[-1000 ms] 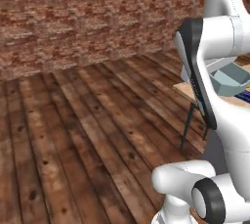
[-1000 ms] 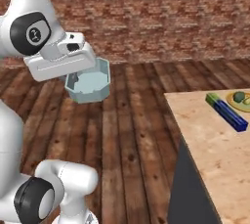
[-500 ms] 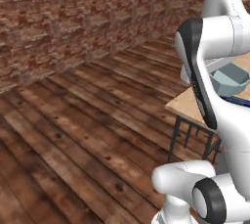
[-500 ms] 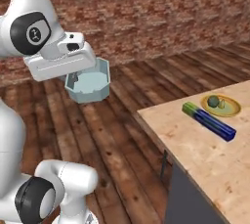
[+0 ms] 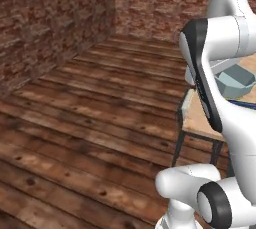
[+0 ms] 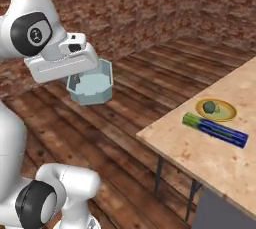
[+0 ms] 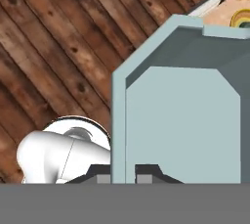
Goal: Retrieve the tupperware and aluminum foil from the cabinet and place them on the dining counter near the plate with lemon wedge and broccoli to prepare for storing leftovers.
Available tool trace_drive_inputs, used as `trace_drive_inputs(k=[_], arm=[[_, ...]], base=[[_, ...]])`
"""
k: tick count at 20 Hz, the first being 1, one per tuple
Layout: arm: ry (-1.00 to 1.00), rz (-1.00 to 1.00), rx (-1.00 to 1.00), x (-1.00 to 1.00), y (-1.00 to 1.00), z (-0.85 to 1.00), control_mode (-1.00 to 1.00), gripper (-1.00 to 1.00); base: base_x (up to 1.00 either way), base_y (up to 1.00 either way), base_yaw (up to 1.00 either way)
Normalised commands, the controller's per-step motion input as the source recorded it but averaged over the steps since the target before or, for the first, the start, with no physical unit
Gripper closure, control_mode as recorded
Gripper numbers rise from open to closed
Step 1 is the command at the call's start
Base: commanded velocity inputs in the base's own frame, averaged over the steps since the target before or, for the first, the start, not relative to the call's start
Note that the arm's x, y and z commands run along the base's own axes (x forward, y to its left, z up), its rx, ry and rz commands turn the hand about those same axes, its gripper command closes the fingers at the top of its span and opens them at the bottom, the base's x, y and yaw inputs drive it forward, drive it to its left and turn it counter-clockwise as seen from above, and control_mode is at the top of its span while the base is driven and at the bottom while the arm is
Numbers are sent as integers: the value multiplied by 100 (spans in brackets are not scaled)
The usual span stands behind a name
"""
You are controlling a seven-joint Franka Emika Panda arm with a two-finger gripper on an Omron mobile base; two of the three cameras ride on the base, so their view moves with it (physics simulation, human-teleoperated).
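Observation:
My gripper (image 6: 76, 80) is shut on the near wall of the pale grey-teal tupperware (image 6: 93, 87), holding it in the air over the wooden floor, left of the dining counter (image 6: 200, 158). In the hand view the tupperware (image 7: 180, 120) wall stands between the two fingertips of the gripper (image 7: 123, 171). On the counter the blue aluminum foil (image 6: 215, 129) box lies just in front of a yellow plate (image 6: 220, 113) with the dark green broccoli (image 6: 210, 106) on it. I cannot make out the lemon wedge. The cabinet is out of view. The left base view shows the tupperware (image 5: 235, 82) beside my arm.
A brick wall (image 6: 150, 13) runs behind a wide dark plank floor (image 5: 90, 123). The counter stands on a grey base, with thin dark stool legs under its near corner. The counter edge (image 5: 197, 118) sits just left of my arm in the left base view.
The whole scene has swung across both base views, so the base is turning. The dining counter now sits closer and further left in the right base view. The tupperware stays gripped.

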Motion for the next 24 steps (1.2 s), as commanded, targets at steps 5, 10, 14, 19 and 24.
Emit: trace_drive_inputs(k=[5, 10, 14, 19, 24], arm=[[0, 0, 0, 0, 0, 0, 100, 100], [0, 0, 0, 0, 0, 0, 100, 100], [0, 0, 0, 0, 0, 0, 100, 100], [0, 0, 0, 0, 0, 0, 100, 100], [0, 0, 0, 0, 0, 0, 100, 100]], base=[[86, 100, -55], [80, 97, -59], [71, 89, -63], [70, 85, -64], [72, 82, -63]])
